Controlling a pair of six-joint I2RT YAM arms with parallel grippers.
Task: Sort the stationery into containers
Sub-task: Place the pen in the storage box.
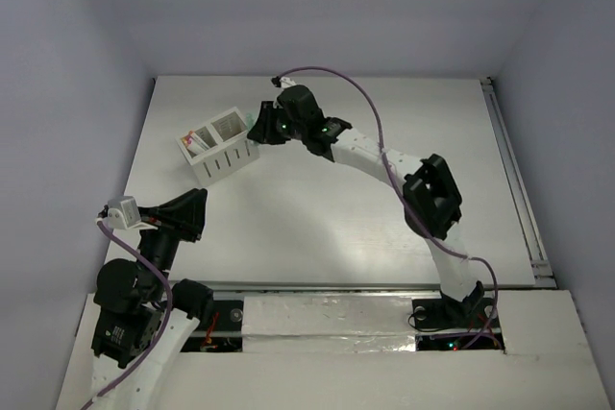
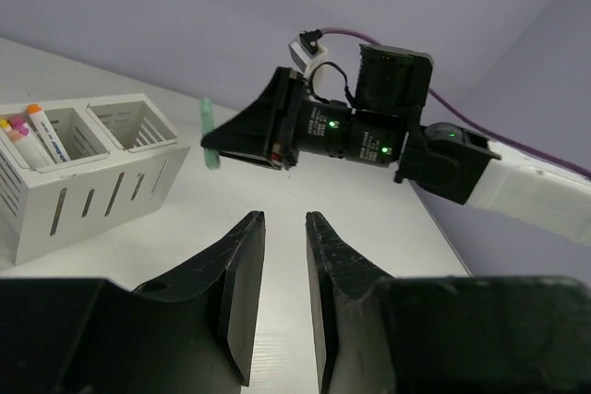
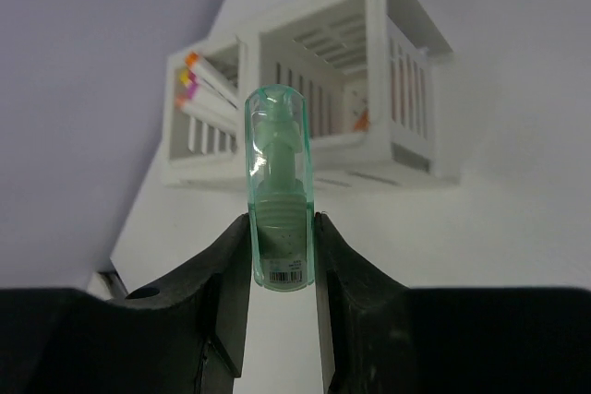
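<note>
My right gripper (image 3: 280, 219) is shut on a stubby mint-green marker (image 3: 280, 186), which points up out of the jaws. It hangs just right of the white two-compartment organiser (image 1: 223, 162), held above the table. In the left wrist view the marker (image 2: 210, 133) sticks out of the right gripper (image 2: 220, 143) beside the organiser (image 2: 83, 182). Several white pens (image 3: 205, 89) with orange, pink and yellow ends lean in one compartment. An orange marker (image 3: 362, 119) shows low in the other. My left gripper (image 2: 284, 219) is open by a narrow gap and holds nothing, well short of the organiser.
The right arm (image 1: 423, 189) arches across the middle of the white table (image 1: 317, 228). A metal rail (image 1: 519, 189) runs down the table's right edge. Purple walls close in behind and on both sides. The left gripper (image 1: 197, 206) sits near the front left.
</note>
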